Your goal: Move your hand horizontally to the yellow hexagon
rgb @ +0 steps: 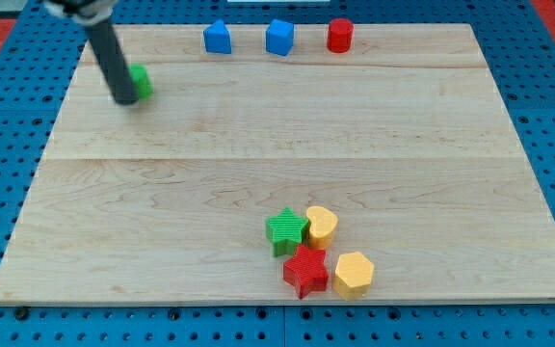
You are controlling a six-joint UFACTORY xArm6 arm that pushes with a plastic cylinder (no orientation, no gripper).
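The yellow hexagon (354, 274) lies near the view's bottom, right of centre, touching a red star (305, 271). Above them sit a green star (286, 230) and a yellow heart-shaped block (321, 225). My tip (124, 98) is at the view's upper left, far from the hexagon, right against a green block (142, 80) that the rod partly hides.
Along the view's top edge of the wooden board (258, 135) stand a blue house-shaped block (218, 38), a blue cube-like block (279, 38) and a red cylinder (340, 35). A blue pegboard surrounds the board.
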